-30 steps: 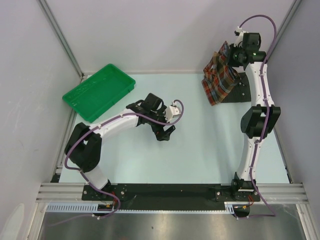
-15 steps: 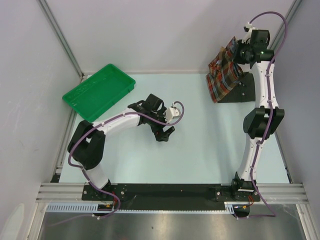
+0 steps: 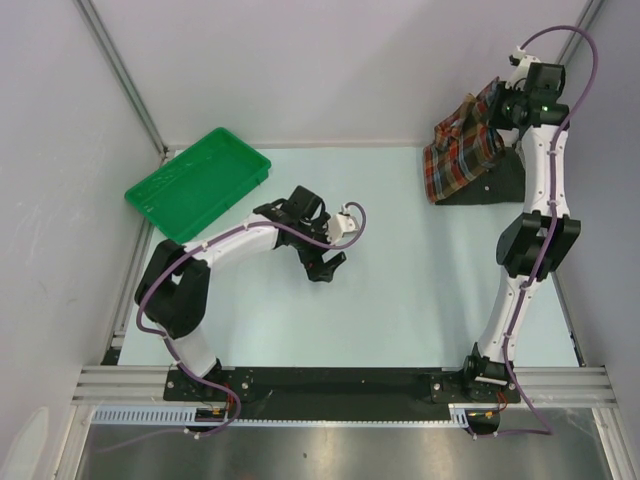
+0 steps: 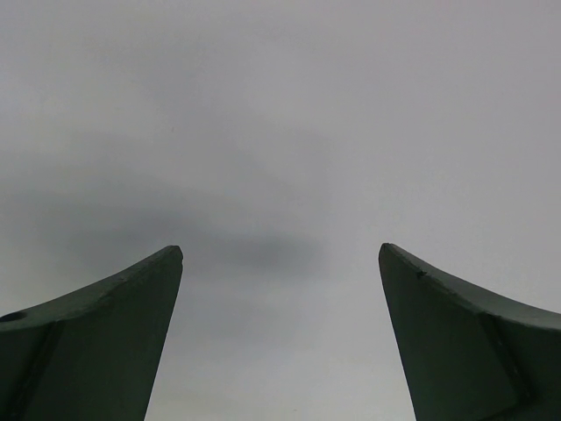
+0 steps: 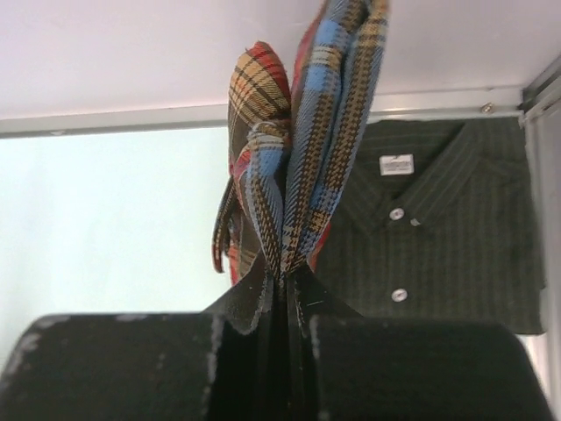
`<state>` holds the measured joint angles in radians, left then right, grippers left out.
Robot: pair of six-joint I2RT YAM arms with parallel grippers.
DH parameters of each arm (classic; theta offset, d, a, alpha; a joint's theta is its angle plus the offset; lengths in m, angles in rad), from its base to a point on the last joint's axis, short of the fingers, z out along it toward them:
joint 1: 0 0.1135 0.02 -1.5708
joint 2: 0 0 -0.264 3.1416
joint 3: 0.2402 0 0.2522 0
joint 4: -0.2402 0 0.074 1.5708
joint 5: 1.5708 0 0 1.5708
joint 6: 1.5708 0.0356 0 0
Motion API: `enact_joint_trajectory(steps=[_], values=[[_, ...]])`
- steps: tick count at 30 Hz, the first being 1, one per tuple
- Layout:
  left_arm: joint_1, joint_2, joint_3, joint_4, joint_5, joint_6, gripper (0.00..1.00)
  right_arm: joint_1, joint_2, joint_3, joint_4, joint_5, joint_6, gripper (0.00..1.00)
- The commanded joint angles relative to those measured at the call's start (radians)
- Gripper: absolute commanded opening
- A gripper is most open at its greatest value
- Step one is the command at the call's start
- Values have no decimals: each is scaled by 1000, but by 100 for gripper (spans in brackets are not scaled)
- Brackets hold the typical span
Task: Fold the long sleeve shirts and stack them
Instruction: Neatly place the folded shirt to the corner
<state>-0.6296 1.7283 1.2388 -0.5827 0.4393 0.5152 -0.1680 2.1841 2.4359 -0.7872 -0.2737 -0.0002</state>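
Observation:
My right gripper (image 3: 503,104) is raised at the far right corner and shut on the folded plaid shirt (image 3: 460,150), which hangs from it. In the right wrist view the plaid shirt (image 5: 298,158) is pinched between my right gripper's (image 5: 285,279) closed jaws. Under and behind it the dark charcoal shirt (image 3: 500,182) lies folded flat on the table, collar and buttons showing in the right wrist view (image 5: 438,237). My left gripper (image 3: 325,268) hovers low over the table's middle, open and empty; its wrist view shows my left gripper (image 4: 280,254) over bare surface.
A green plastic tray (image 3: 198,184) sits at the far left of the table. Grey walls and metal posts close the back and sides. The pale table (image 3: 400,280) stretches between both arms.
My right gripper has carried the plaid shirt up and to the right, over the charcoal shirt. The left arm has barely moved.

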Motion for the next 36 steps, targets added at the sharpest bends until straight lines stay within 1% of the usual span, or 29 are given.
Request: enact_joint_trajectory(steps=[1, 5, 9, 20, 22, 25, 28, 29, 30, 31, 32, 34, 35, 36], values=[[27, -29, 28, 0, 12, 28, 99, -41, 5, -34, 158, -44, -107, 0], [36, -33, 28, -12, 18, 31, 99, -71, 32, -66, 259, -90, -152, 0], [41, -33, 27, -29, 18, 40, 99, -90, 78, -69, 319, -131, -201, 0], [65, -41, 28, -66, 3, 58, 99, -151, 180, -92, 471, -145, -230, 0], [71, -39, 31, -75, 1, 63, 99, -160, 181, -126, 518, -157, -250, 0], [82, -41, 36, -98, 4, 66, 99, -168, 174, -246, 630, -151, -277, 0], [99, -50, 37, -123, 13, 68, 99, -169, 192, -293, 700, -127, -313, 0], [103, -53, 39, -131, 15, 66, 99, -169, 201, -319, 710, -105, -326, 5], [113, -55, 40, -143, 19, 68, 99, -169, 207, -334, 742, -79, -342, 24], [117, -61, 45, -147, 21, 66, 100, -172, 210, -348, 758, -31, -346, 34], [123, -62, 51, -147, 22, 56, 99, -174, 209, -365, 772, 2, -353, 51], [137, -67, 71, -151, 42, 33, 99, -186, 201, -365, 828, 89, -353, 66], [142, -64, 80, -148, 50, 25, 100, -194, 198, -342, 832, 97, -351, 73], [146, -62, 99, -141, 55, 17, 99, -199, 188, -330, 832, 99, -351, 76]])
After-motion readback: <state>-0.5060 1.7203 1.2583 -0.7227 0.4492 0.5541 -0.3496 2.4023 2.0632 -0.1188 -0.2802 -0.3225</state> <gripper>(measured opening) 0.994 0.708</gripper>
